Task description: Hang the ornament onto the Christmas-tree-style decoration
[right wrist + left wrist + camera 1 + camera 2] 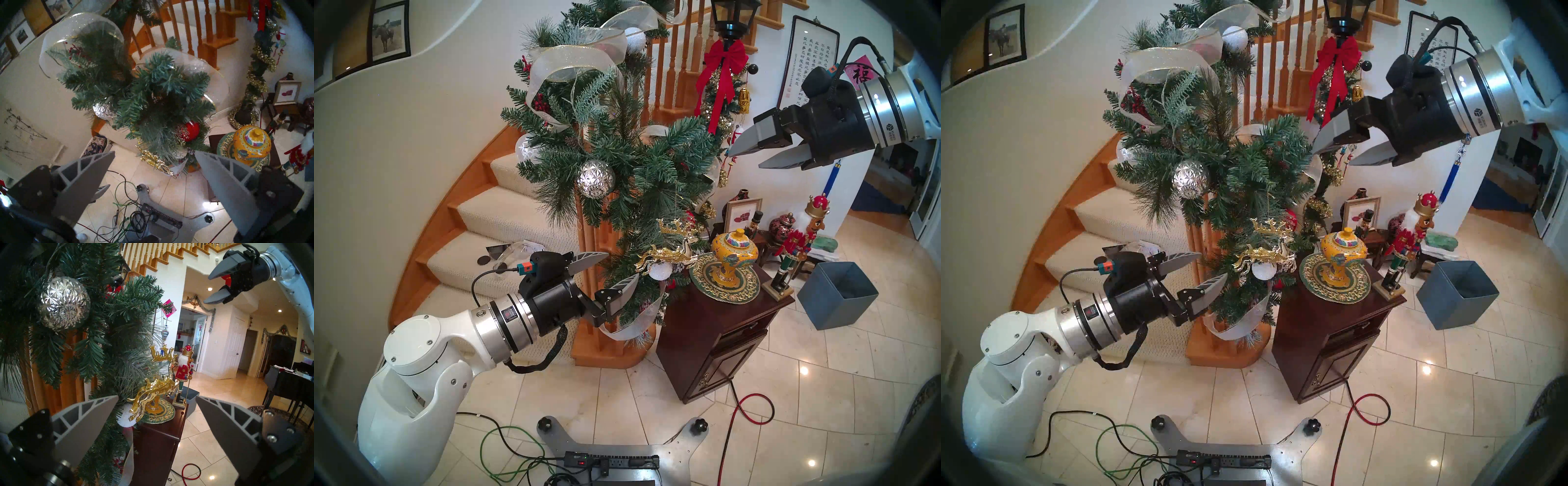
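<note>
Low on the garland (619, 163), gold reindeer ornament (670, 253) hangs free; right wrist view shows seemingly only its edge. Both grippers (621, 269) (745, 161) released, empty.

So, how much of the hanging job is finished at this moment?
Apparently done: the gold reindeer ornament hangs by its string in the pine garland. In hand: nothing; the left gripper and right gripper are open and empty. Left: apparently only drawing the arms away.
</note>
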